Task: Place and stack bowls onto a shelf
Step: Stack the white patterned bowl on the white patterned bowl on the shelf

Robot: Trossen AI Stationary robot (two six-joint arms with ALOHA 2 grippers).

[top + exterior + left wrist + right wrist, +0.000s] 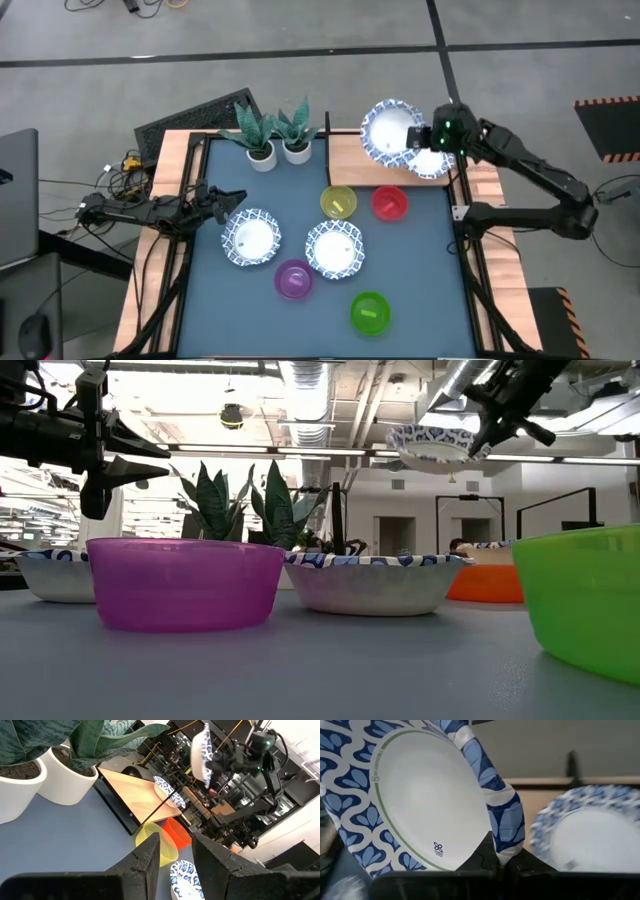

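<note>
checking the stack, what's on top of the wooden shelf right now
One patterned bowl sits on the shelf. The right hand holds another bowl above, hiding part of the board.

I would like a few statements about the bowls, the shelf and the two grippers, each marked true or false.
1. The right gripper holds a blue-rimmed white bowl by its rim, above the shelf. True.
2. Another blue-rimmed bowl on the shelf already rests there. True.
3. The left gripper is shut on the purple bowl. False: it is open and holds nothing, near the left patterned bowl on the table.
4. The yellow bowl stands on the shelf. False: it stands on the blue-grey tabletop, beside the red bowl.
5. The green bowl is stacked inside the purple one. False: they stand apart.
</note>
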